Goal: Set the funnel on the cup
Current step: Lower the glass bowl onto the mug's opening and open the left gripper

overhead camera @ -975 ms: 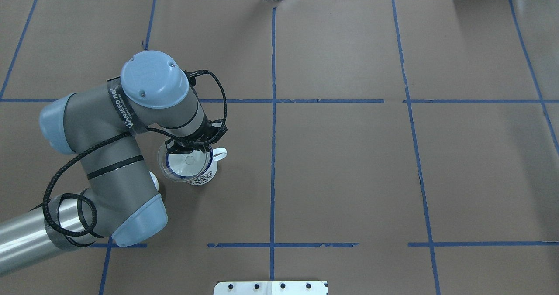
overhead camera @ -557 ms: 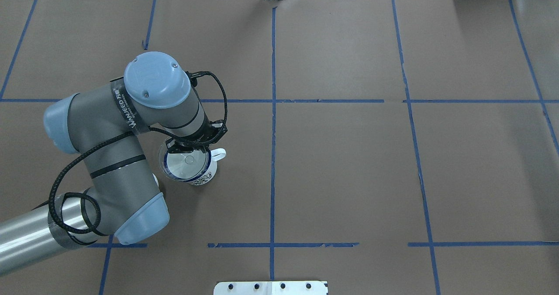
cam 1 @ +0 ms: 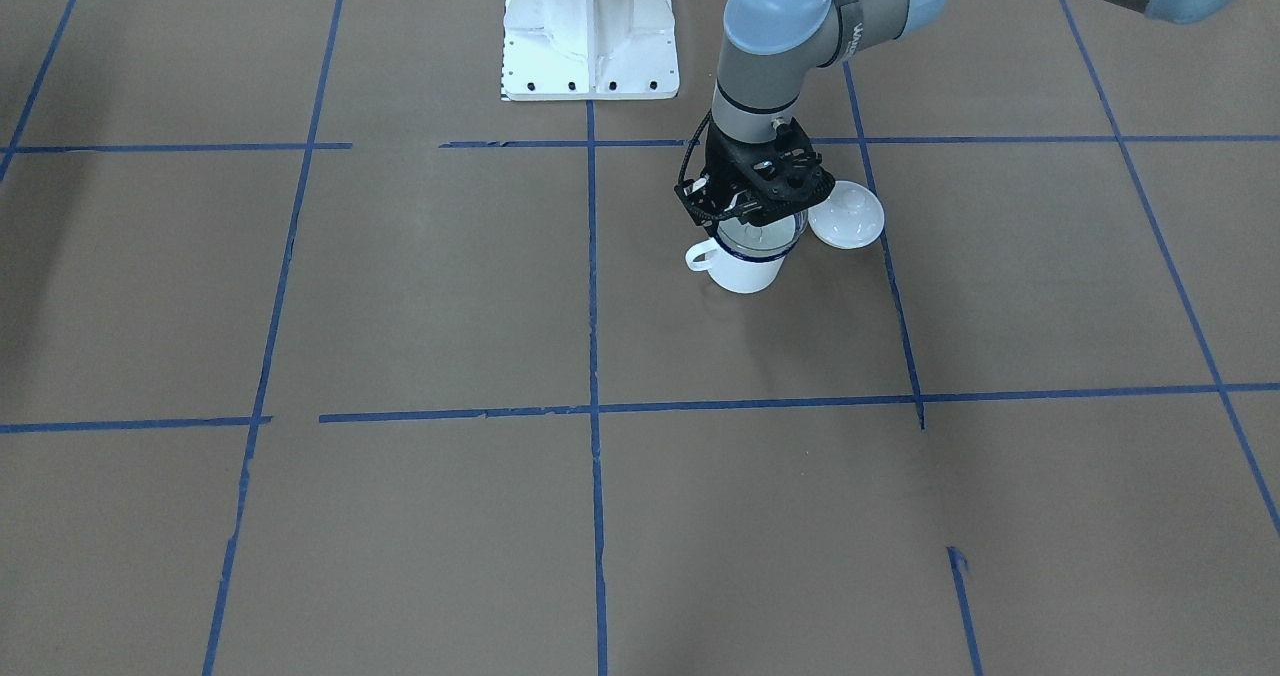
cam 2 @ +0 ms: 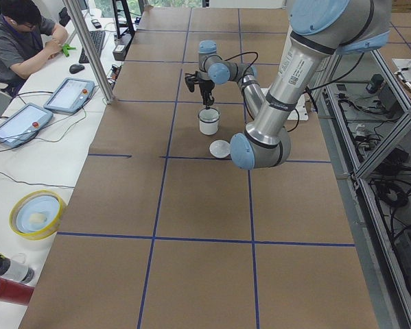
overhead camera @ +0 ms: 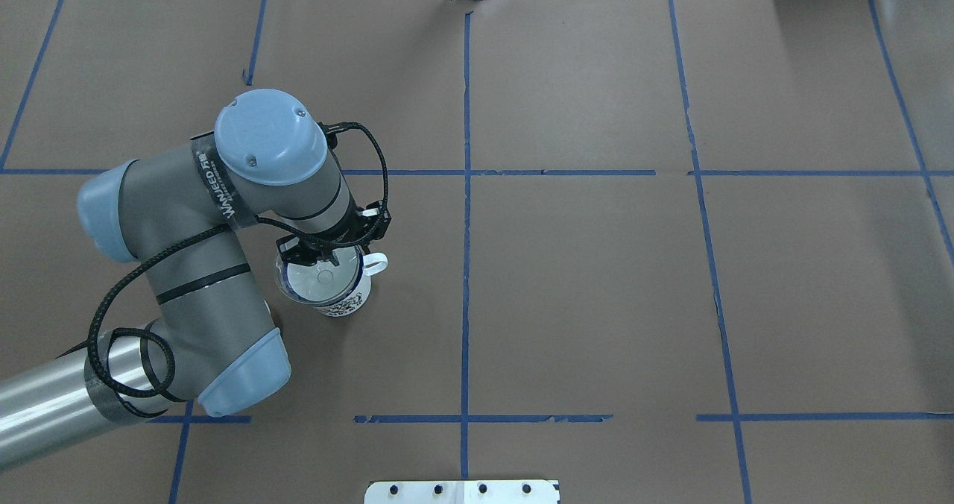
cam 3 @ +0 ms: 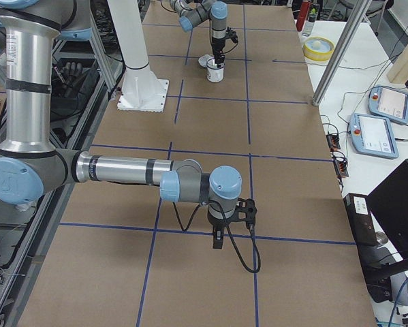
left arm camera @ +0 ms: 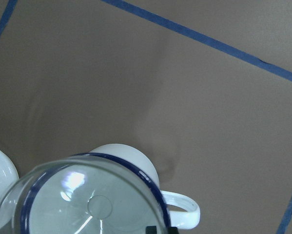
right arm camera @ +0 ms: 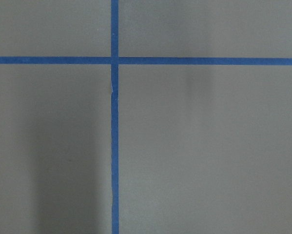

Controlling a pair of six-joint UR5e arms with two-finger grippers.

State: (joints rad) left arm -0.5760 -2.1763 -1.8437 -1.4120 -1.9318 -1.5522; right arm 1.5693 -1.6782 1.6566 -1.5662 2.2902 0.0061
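Observation:
The white cup (overhead camera: 349, 298) with a dark blue rim stands on the table left of centre, its handle (overhead camera: 376, 264) pointing right. It also shows in the front view (cam 1: 745, 268) and the left wrist view (left arm camera: 128, 155). My left gripper (overhead camera: 325, 249) is letting go of the far edge of the clear funnel (overhead camera: 317, 277). The funnel rests on the cup's mouth, slightly offset to the left. In the left wrist view the funnel (left arm camera: 82, 202) overlaps the blue rim. My right gripper (cam 3: 217, 240) shows only in the right side view, low over bare table; it is open.
A round white domed lid (cam 1: 847, 215) lies on the table right beside the cup, mostly hidden under my left arm in the overhead view. Blue tape lines (overhead camera: 466, 191) grid the brown table. The white robot base plate (cam 1: 590, 26) stands at the near edge.
My left gripper has begun to open, letting go of the funnel on the cup's mouth. The cup has not moved.

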